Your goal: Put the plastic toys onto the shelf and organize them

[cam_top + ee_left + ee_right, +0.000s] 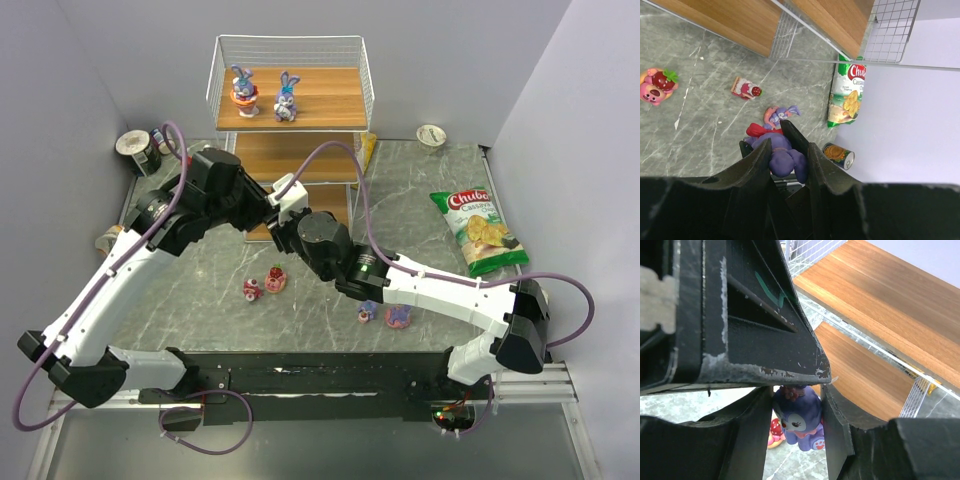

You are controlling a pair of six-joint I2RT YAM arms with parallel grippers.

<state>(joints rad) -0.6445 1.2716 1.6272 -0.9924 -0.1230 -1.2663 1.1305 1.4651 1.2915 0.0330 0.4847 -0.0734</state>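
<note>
Right gripper (797, 407): narrowed onto small purple-blue plastic figurine (801, 421), fingers flat on both flanks. Left gripper (783, 147): likewise pinched on same figurine from the opposite end. Rounded glossy body, big eyes, pink flower on head, pink-soled feet. Held above grey marble-pattern tabletop (220, 300), just in front of white wire shelf with brown wooden boards (320, 95). Long axis head-to-feet: head toward left arm's fingers, feet toward table, face toward right wrist camera.
</note>
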